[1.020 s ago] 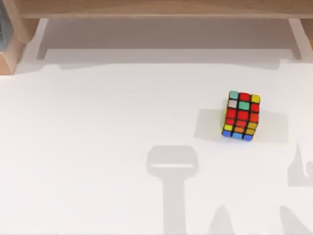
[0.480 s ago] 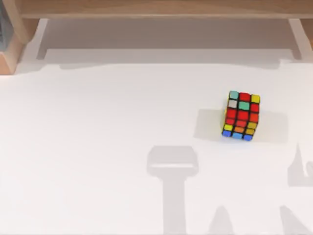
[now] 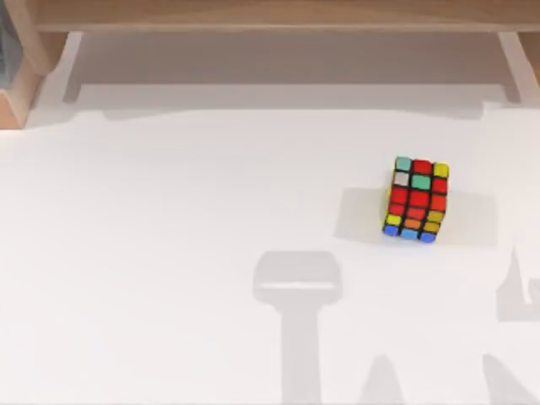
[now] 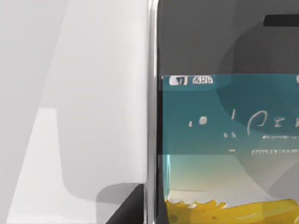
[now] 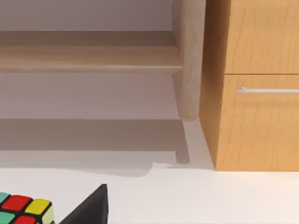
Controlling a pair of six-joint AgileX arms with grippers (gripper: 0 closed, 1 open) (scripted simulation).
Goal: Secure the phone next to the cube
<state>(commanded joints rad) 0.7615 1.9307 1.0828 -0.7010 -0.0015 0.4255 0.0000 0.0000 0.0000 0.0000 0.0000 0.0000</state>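
My left wrist view is cropping the phone [image 4: 224, 140] on three sides; my right wrist view is cutting the cube [image 5: 23, 211] to a corner.

You are looking down on a plain white table [image 3: 169, 253] that runs the full width of the top view, brightly lit from above so that soft grey shadows fall across its near half and along its far edge. Along the far side you see a pale wooden shelf rail [image 3: 270, 15] with a wooden upright [image 3: 21, 76] at the far left corner. From the right wrist view you get the same light wood up close: a flat wooden upright [image 5: 189, 60], a horizontal wooden shelf [image 5: 88, 58], and beside them a wooden cabinet [image 5: 261, 116] whose drawer front carries a slim metal handle [image 5: 268, 90].
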